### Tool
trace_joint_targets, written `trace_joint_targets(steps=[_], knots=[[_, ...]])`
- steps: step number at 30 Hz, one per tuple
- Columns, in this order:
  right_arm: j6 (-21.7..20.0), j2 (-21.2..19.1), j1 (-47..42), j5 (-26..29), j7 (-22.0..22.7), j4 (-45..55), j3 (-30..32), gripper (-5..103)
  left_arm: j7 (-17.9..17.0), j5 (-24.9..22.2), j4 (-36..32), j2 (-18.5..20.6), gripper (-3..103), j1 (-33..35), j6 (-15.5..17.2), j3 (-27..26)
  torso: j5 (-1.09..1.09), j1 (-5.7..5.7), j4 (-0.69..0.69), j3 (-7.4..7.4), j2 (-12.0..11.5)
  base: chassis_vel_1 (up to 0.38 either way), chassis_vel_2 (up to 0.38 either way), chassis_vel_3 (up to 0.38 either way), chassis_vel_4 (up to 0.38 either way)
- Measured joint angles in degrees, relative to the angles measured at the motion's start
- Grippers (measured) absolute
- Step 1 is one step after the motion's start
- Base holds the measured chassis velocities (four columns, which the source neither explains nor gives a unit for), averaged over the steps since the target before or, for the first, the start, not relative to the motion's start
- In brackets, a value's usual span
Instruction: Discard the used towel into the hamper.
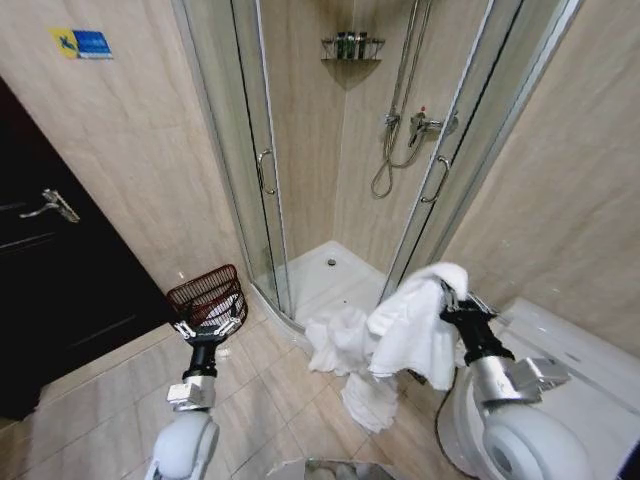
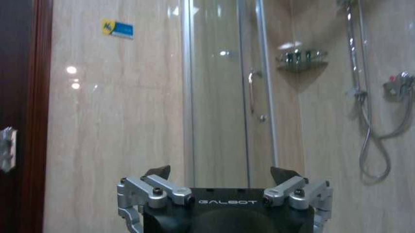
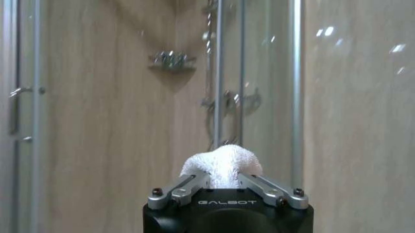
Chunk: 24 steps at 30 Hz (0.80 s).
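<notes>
Your right gripper (image 1: 447, 296) sits at about four o'clock in the head view, clamped on a white towel (image 1: 415, 330) that drapes down and to the left from the fingers. The right wrist view confirms it: a wad of towel (image 3: 222, 165) bulges up between the two closed-in fingers (image 3: 183, 187), pinched between them. The held towel trails down onto the tiles at about six o'clock, just outside the shower enclosure (image 1: 330, 150).

Your left gripper (image 1: 210, 327) is at about eight o'clock, raised on its arm with nothing in it. In the left wrist view its fingers (image 2: 157, 172) stand spread wide apart, pointing at the wall and the glass door.

The hamper (image 1: 208, 295) stands on the floor at about eight o'clock, against the tiled wall between the dark door (image 1: 50, 260) and the shower's curved glass. Your left gripper overlaps its lower rim as the head camera sees it; you can't tell from here whether they touch. Something pale shows inside the wire rings. The hamper is well apart from the held towel, across the floor toward nine o'clock from it.

A white toilet (image 1: 580, 370) sits at about four o'clock, beside your right arm.
</notes>
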Motion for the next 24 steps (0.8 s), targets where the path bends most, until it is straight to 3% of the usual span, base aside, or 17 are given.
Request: trace_joint_targets(steps=[6,10,17,24], knots=[[-1.4,-1.1,1.6,2.0,-0.2,-0.3,3.4,5,0.1,-1.2,-4.1,2.1,100,-0.3,3.8,-0.4,-0.01,0.0,0.02,0.0,0.0,0.0,0.0,0.0,0.0],[-2.4,-1.4,2.3,3.4,-0.7,-0.4,4.1,5,0.3,-1.4,-4.7,2.8,100,-0.1,4.3,-0.8,0.0,0.0,0.01,0.0,0.0,0.0,0.0,0.0,0.0],[-5.0,-3.0,5.7,8.5,-5.4,-0.5,9.7,5,2.2,-3.2,-5.6,4.7,100,0.3,5.2,-2.8,-0.02,0.0,0.02,0.0,0.0,0.005,0.006,0.005,0.007],[-5.5,-3.2,6.6,7.6,-5.5,-0.6,7.3,5,2.7,-4.3,-4.9,4.9,100,-0.5,6.2,-4.5,-0.02,0.01,0.02,0.01,0.0,0.044,0.049,0.053,0.042]])
